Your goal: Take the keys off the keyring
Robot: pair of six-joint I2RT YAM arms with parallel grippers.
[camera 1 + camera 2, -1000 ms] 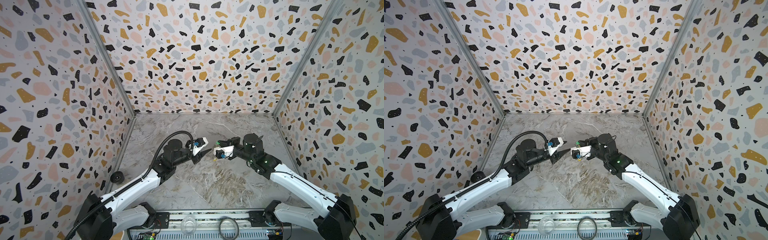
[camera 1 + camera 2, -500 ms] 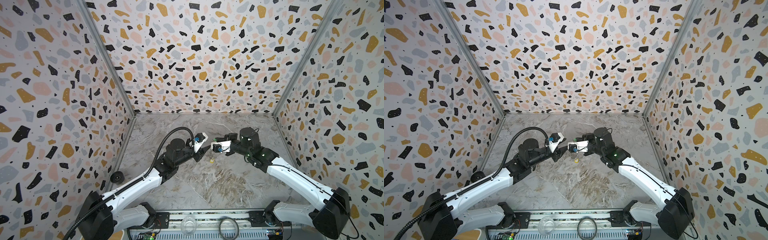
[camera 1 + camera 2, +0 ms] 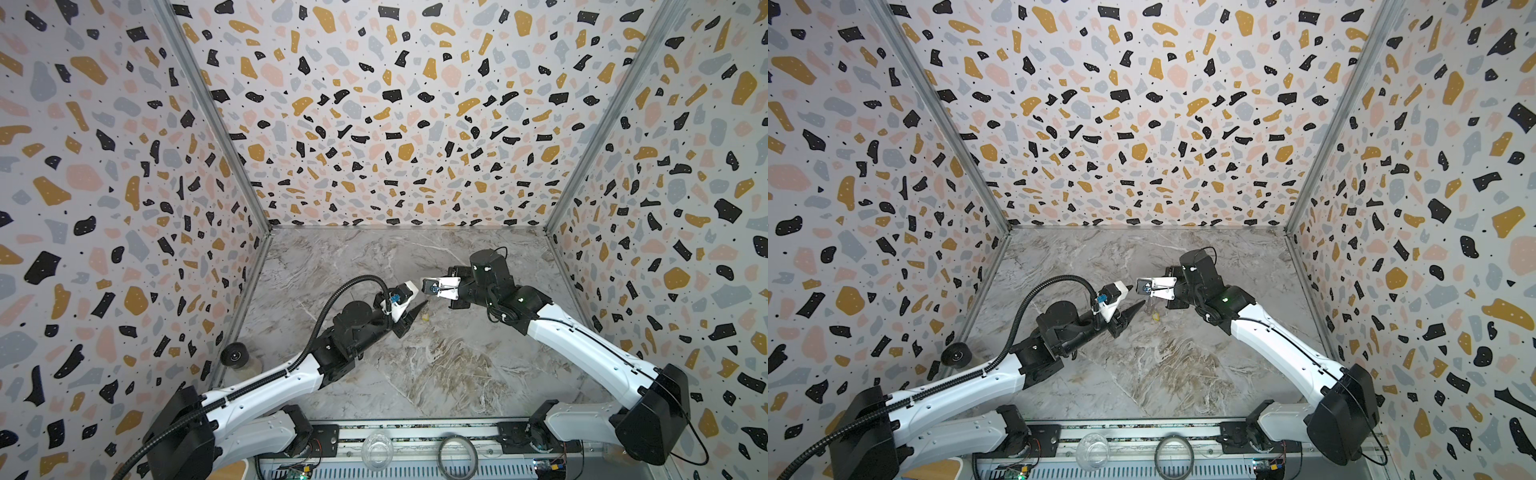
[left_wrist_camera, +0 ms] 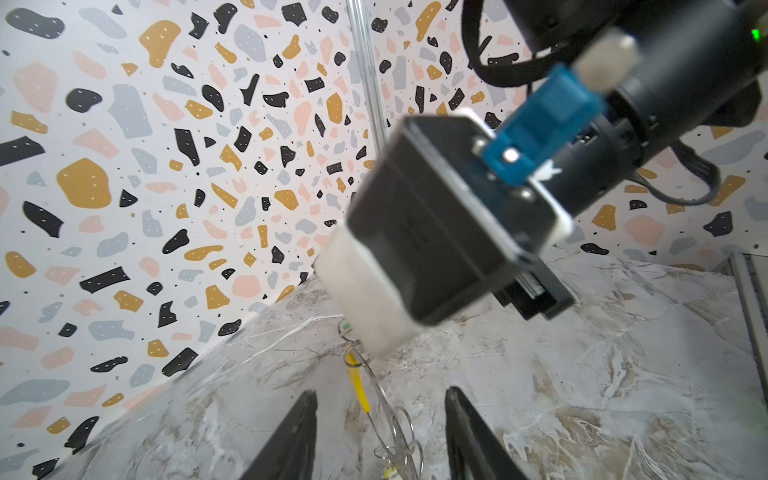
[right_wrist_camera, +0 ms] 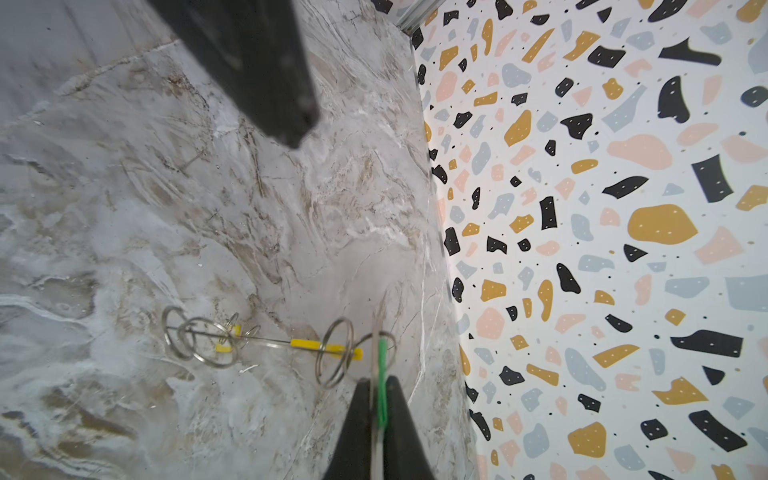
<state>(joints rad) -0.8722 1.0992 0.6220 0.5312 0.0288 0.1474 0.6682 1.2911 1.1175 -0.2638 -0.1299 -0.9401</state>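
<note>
My right gripper (image 5: 379, 384) is shut on the green-tagged key (image 5: 381, 353), which shows edge-on between its fingers. From it hangs the keyring (image 5: 274, 343), a thin wire with a yellow sleeve (image 5: 326, 347) and small split rings. The yellow-tagged key (image 5: 226, 341) dangles at its far end. In both top views this gripper (image 3: 429, 291) (image 3: 1143, 291) sits under its wrist camera, mid-floor. My left gripper (image 4: 381, 391) (image 3: 420, 301) (image 3: 1137, 296) is open. The keyring (image 4: 376, 399) hangs between its fingers without touching them.
Terrazzo-patterned walls close in the marble floor (image 3: 415, 374) on three sides. A black roller (image 3: 235, 356) lies by the left wall. On the front rail stand a clear cup (image 3: 377, 444) and a darker ring (image 3: 457, 451).
The right gripper has moved back and left, carrying the keyring with it. The left gripper has stayed nearly in place and its jaws have spread wider.
</note>
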